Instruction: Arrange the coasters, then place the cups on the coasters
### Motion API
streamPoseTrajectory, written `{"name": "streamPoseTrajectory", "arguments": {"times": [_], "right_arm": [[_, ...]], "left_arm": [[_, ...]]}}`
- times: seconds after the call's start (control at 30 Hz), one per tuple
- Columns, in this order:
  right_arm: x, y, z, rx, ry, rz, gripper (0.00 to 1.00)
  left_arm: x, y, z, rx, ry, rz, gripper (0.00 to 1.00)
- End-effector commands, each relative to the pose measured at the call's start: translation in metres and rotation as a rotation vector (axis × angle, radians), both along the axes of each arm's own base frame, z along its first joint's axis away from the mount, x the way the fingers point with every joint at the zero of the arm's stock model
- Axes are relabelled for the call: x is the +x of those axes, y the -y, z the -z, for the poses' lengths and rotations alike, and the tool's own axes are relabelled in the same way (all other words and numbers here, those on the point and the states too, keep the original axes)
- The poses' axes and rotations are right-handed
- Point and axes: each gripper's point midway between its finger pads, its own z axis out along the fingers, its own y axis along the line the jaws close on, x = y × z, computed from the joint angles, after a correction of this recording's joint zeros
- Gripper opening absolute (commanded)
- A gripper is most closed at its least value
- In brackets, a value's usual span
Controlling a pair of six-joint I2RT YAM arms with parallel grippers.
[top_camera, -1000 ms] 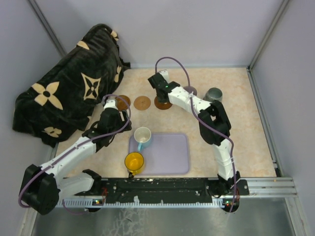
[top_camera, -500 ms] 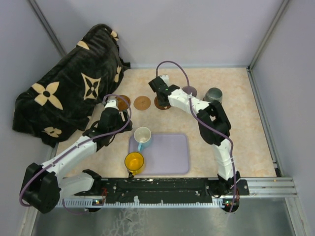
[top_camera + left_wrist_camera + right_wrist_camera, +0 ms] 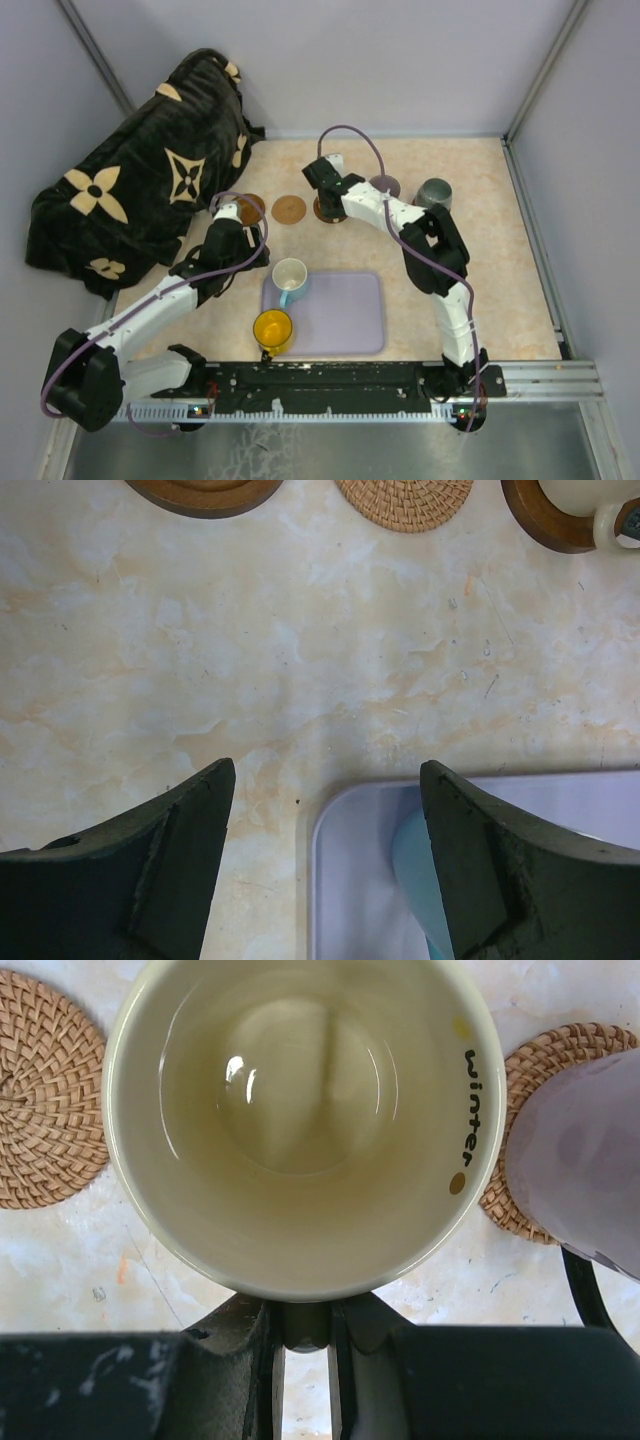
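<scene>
Watching tabletop (image 3: 480, 290): lavender tray (image 3: 350, 320) carries white-blue cup (image 3: 290, 274) at its far-left corner, just near-right of my spread left jaws; left arm nearer. Right jaws pinch cream cup (image 3: 300, 1120), seemingly seated on dark coaster (image 3: 545, 525), far centre.

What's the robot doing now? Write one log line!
right pincer: shut on cream cup handle | cream cup: over dark coaster, contact unclear | left pincer: open, empty
</scene>
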Motion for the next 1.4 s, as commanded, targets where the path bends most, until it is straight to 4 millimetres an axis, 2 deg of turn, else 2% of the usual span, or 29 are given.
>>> {"name": "streamPoseTrajectory", "arguments": {"times": [0.0, 0.3, 0.33, 0.5, 0.57, 0.63, 0.97, 1.37], "right_arm": [[0.019, -0.008, -0.030, 0.071, 0.107, 0.028, 0.00], [0.015, -0.007, -0.026, 0.071, 0.091, 0.033, 0.01], [0.015, -0.007, -0.026, 0.072, 0.089, 0.033, 0.05], [0.014, -0.007, -0.032, 0.082, 0.096, 0.030, 0.37], [0.013, -0.006, -0.034, 0.084, 0.099, 0.031, 0.45], [0.013, -0.006, -0.036, 0.086, 0.101, 0.031, 0.49], [0.006, -0.004, -0.038, 0.099, 0.095, 0.037, 0.47], [-0.004, -0.012, -0.039, 0.120, 0.086, 0.012, 0.43]], "left_arm": [[0.004, 0.002, -0.004, -0.012, 0.021, 0.005, 0.81], [0.003, 0.002, -0.003, -0.014, 0.014, 0.005, 0.81], [0.003, 0.001, -0.003, -0.013, 0.013, 0.004, 0.81], [0.002, 0.001, -0.001, -0.012, 0.010, 0.005, 0.81], [0.003, 0.002, -0.001, -0.014, 0.009, 0.005, 0.81], [0.002, 0.002, -0.001, -0.017, 0.006, 0.005, 0.81], [0.001, 0.002, 0.001, -0.018, -0.003, 0.005, 0.81], [-0.001, 0.003, 0.002, -0.021, -0.010, 0.005, 0.81]]}}
